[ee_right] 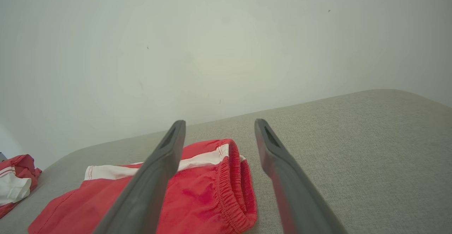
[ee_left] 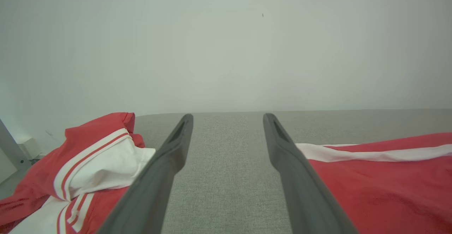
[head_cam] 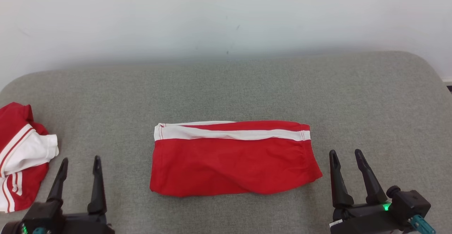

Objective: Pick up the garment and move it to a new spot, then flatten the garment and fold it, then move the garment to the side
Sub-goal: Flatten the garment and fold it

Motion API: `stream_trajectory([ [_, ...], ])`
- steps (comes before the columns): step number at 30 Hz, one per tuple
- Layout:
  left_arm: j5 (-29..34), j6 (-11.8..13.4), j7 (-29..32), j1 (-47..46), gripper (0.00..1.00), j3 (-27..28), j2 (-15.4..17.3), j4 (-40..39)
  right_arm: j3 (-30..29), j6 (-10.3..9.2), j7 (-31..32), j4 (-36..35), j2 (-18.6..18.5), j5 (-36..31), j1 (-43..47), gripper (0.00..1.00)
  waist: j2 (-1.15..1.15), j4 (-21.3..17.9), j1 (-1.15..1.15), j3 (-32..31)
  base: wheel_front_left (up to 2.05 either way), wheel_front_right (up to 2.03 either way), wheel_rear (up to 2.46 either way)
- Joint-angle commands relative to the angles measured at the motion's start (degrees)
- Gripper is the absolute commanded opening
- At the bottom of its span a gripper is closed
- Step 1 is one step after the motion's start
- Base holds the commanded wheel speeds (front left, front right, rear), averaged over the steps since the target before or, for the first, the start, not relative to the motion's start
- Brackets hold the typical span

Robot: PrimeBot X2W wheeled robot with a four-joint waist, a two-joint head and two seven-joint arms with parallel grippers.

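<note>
The garment (head_cam: 233, 158) is a pair of red shorts with a white stripe, folded into a flat rectangle in the middle of the grey cushion (head_cam: 247, 85). It also shows at the right of the left wrist view (ee_left: 381, 184) and low left in the right wrist view (ee_right: 197, 198), elastic waistband toward that camera. My left gripper (head_cam: 80, 163) stands open at the lower left, apart from the shorts, nothing between its fingers. At the lower right my right gripper (head_cam: 346, 156) is open too, just off the shorts' right end.
A second red and white garment (head_cam: 21, 156) lies crumpled at the cushion's left edge, close to the left gripper; it appears again in the left wrist view (ee_left: 84, 167). A pale wall (head_cam: 226, 15) rises behind the cushion.
</note>
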Motion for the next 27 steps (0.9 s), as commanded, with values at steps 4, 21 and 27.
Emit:
stream_trajectory([
  [4, 1.83, -1.43, -0.17, 3.88, 1.00, 4.55, -2.14, -1.50, -0.57, -0.14, -0.01, 0.45, 0.64, -1.01, 1.43, 1.00, 0.00, 0.29, 0.00, -1.00, 0.00, 0.00, 0.00],
  [21, 9.14, -6.94, -0.17, 11.49, 1.00, 10.26, -6.58, -4.31, -1.96, -0.14, -0.02, 3.45, 1.28, -3.85, 2.95, 1.00, 0.00, 1.33, 0.00, -2.35, 0.00, 0.00, 0.00],
  [27, 9.51, -8.17, -0.18, 11.66, 1.00, 9.33, -7.05, -3.51, -2.43, -0.14, -0.01, 5.29, 1.35, -5.22, 2.14, 1.00, 0.00, 1.58, 0.00, -2.21, 0.00, 0.00, 0.00],
])
